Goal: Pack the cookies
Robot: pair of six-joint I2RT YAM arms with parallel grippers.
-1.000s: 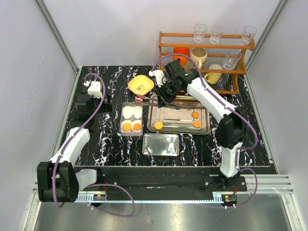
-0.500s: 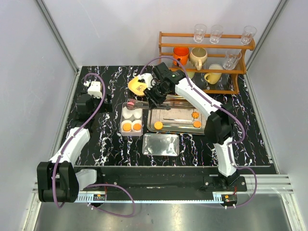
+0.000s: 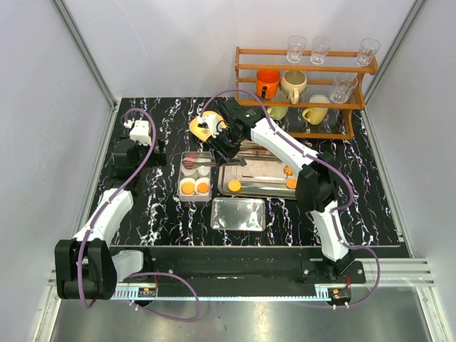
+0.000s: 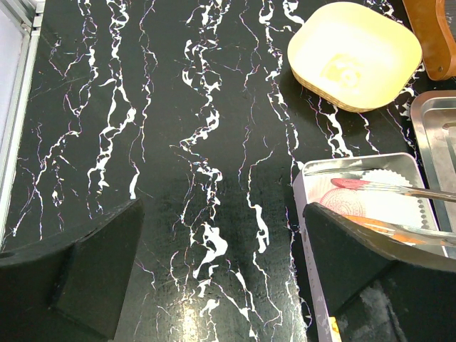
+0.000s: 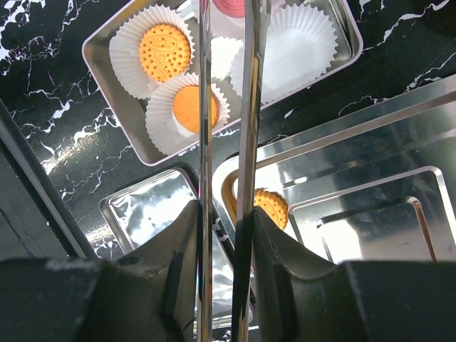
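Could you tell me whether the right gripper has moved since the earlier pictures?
Yes: the right gripper, holding metal tongs, has swung left from over the large steel tray towards the small rectangular tin.

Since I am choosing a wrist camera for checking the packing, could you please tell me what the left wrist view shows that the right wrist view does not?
Only the left wrist view shows the yellow bowl, a corner of the wooden rack and the wide-open fingers of the left gripper. Only the right wrist view shows two orange cookies in paper cups inside the tin, a third orange cookie on the large tray, and the loose lid. Both show the tin, the tongs and the pink cookie at their tips.
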